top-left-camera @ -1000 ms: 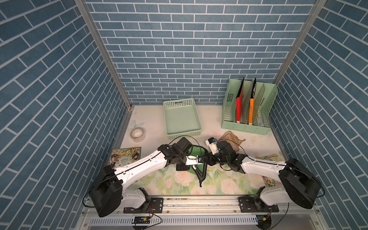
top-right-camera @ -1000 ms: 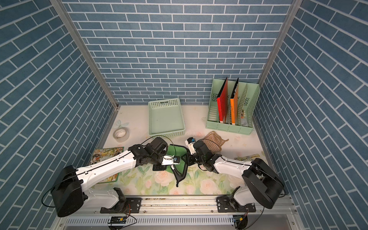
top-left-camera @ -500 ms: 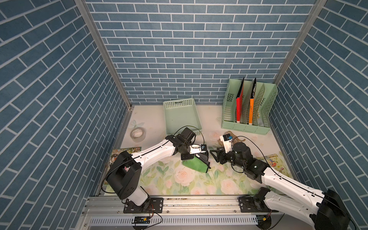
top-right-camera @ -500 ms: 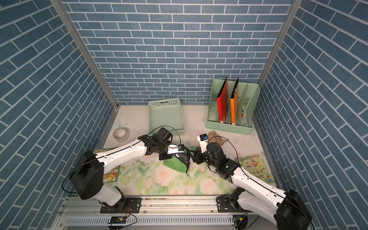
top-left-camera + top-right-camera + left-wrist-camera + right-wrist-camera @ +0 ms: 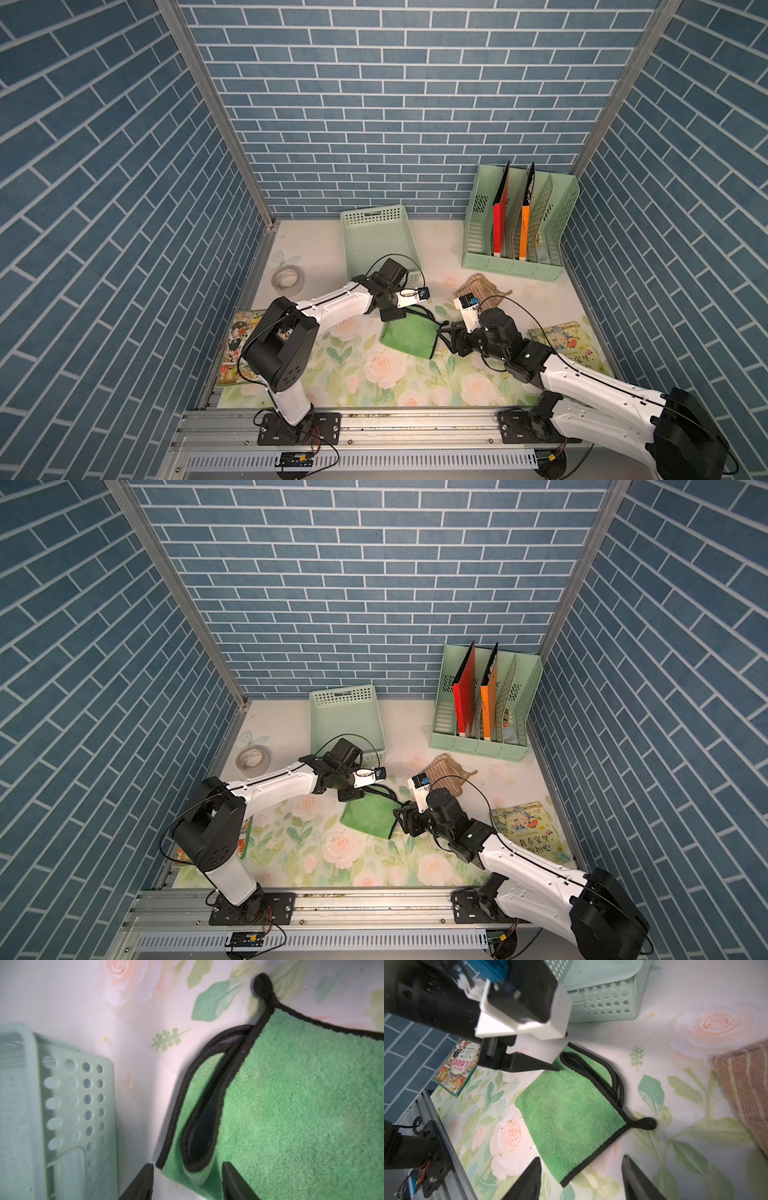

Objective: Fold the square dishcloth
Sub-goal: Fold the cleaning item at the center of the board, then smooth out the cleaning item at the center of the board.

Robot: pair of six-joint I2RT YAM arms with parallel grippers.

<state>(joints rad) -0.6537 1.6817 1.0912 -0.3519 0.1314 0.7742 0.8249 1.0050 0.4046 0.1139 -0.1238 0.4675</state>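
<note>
Left gripper: jaws apart, straddling the dishcloth's corner on the basket side, not pinching it. Right gripper is also spread wide and empty, tips hovering well above the opposite corner.

The dishcloth lies on the table between the two grippers. It looks doubled over already, green terry face up with black trim. The layers don't quite line up at the left gripper's end, where the lower trim bulges out. A hanging loop sticks out at one corner.

Handling, as a guess: light, limp and fuzzy, so it will sag and drag when lifted. The terry should hold well in the pads; it is neither slippery nor fragile. The best hold is at the trimmed corners, through both layers at once — a mid-edge pinch would likely lift only the top layer.

The floral table cover looks smooth and flat. Around the cloth:
- a basket behind it
- a file rack at the back
- a woven mat near the right gripper
- a tape roll
- a picture book by the left arm's base and another by the right arm

Blue brick walls close in three sides — tight quarters.
</note>
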